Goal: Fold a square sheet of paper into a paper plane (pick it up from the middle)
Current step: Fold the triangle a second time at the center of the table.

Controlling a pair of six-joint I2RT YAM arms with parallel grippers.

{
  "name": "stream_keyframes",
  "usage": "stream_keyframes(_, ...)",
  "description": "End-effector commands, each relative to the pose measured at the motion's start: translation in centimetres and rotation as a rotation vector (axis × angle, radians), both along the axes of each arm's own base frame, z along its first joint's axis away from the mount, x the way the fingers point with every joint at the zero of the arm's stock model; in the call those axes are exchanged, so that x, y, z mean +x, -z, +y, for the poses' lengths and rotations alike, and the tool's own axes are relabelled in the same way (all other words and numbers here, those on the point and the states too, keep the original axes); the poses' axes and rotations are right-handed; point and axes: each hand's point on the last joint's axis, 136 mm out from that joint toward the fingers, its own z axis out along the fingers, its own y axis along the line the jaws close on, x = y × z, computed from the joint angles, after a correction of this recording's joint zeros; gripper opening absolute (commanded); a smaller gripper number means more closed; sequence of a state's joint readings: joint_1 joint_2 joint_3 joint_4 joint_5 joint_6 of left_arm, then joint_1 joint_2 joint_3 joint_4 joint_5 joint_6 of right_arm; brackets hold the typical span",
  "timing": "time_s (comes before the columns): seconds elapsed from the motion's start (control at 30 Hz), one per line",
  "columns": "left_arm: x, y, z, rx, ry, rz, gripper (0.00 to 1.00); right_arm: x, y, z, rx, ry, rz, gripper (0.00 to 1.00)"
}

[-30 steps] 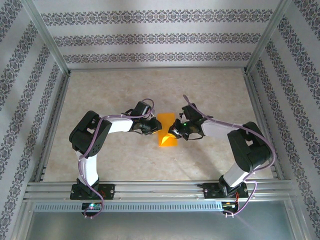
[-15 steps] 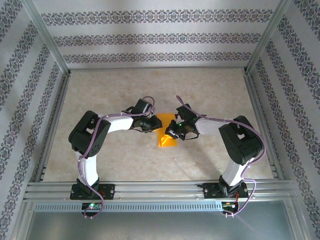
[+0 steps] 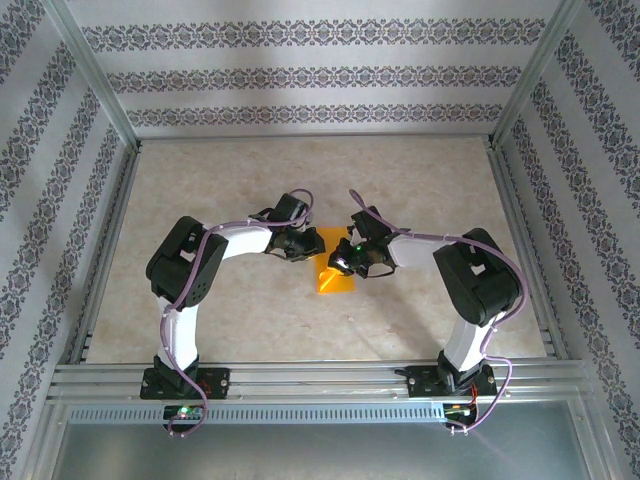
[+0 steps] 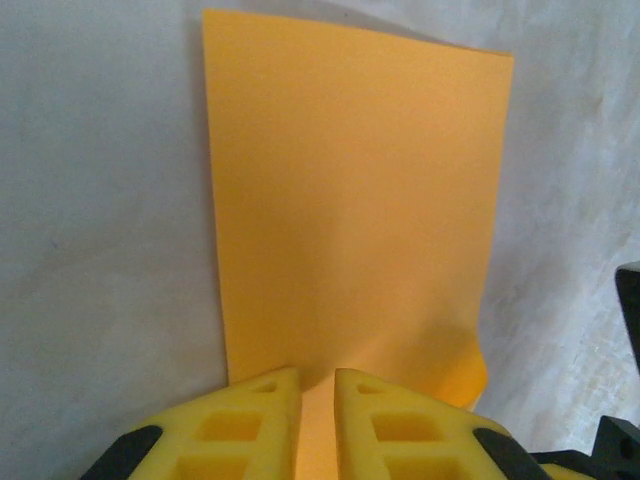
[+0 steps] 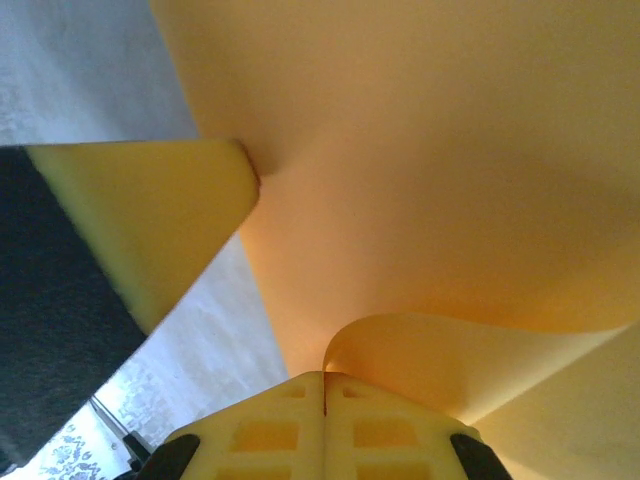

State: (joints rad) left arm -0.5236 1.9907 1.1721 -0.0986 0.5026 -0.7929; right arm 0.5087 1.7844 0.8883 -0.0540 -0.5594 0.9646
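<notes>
The square sheet of paper (image 3: 338, 280) is bright orange and lies as a narrower rectangle (image 4: 350, 200) in the middle of the table. My left gripper (image 3: 307, 243) meets it from the left. Its yellow fingertips (image 4: 317, 375) stand a narrow slit apart and rest on the sheet's left edge, and one left finger (image 5: 150, 210) dimples the paper. From the right, my right gripper (image 3: 346, 262) is shut (image 5: 324, 376) on a curled-up edge of the sheet (image 5: 450, 150), which arches over the flat part.
The beige table (image 3: 250, 180) is fenced by aluminium rails (image 3: 300, 375) and patterned walls. A dark part of the right gripper (image 4: 628, 300) sits at the right edge of the left wrist view, close to the paper.
The right gripper has slid a little left and away over the sheet with the paper edge in it, and its elbow swung inward. The left gripper edged slightly away.
</notes>
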Motion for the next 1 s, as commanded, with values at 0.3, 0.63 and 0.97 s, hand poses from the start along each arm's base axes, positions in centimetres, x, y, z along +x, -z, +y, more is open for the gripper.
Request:
stream_keyframes(0.3, -1.0, 2.1, 1.4, 0.073, -0.010, 0.066, 0.16, 1.1, 0.2, 0.8, 0.005, -0.009, -0.029, 0.00)
stream_keyframes(0.63, -1.1, 2.1, 1.3, 0.069, -0.008, 0.066, 0.16, 1.0, 0.7, 1.2, 0.004, -0.025, -0.016, 0.00)
stream_keyframes(0.97, -1.2, 2.1, 1.3, 0.063, -0.005, 0.065, 0.16, 0.9, 1.0, 1.3, -0.002, -0.037, -0.011, 0.00)
